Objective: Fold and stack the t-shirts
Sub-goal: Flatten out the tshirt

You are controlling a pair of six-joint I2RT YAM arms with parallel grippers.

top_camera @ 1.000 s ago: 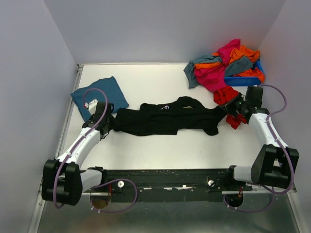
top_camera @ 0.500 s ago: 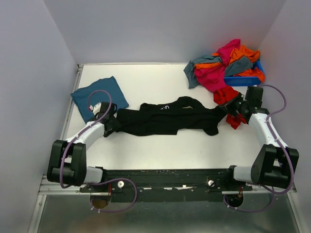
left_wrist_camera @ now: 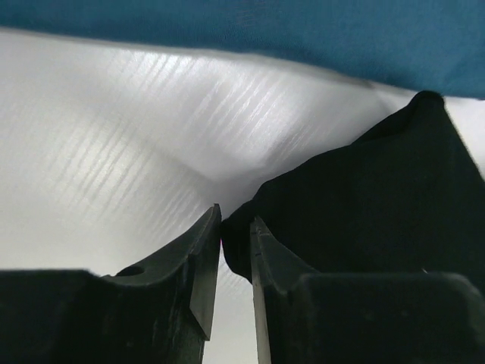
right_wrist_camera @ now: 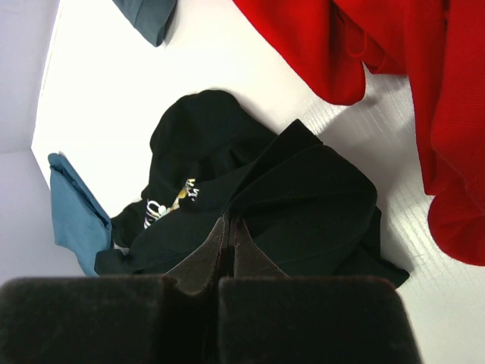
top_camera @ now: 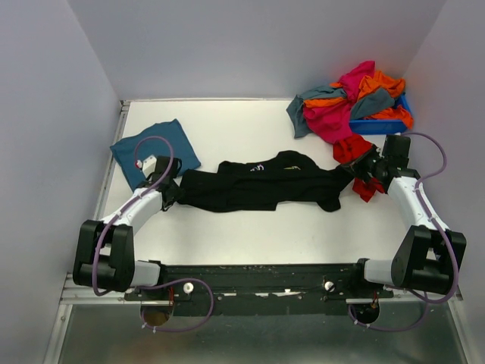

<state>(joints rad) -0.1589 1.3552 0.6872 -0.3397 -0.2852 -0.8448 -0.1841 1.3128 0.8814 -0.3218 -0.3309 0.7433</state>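
The soft black cloth t-shirt (top_camera: 258, 186) with a lettering print lies strung across mid-frame. The left gripper (left_wrist_camera: 235, 226) pinches its left edge, and the right gripper (right_wrist_camera: 229, 227) is clamped on its right end. Light, floppy stuff, I'd say; grip hems and corners.

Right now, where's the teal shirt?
In the top view the teal shirt lies flat at the table's left side, just beyond the left gripper and the black shirt's left end.

The white table (top_camera: 242, 129) bears a black t-shirt (top_camera: 258, 189), teal t-shirt (top_camera: 176, 141), red t-shirt (top_camera: 350, 149) and blue bin (top_camera: 377, 126).
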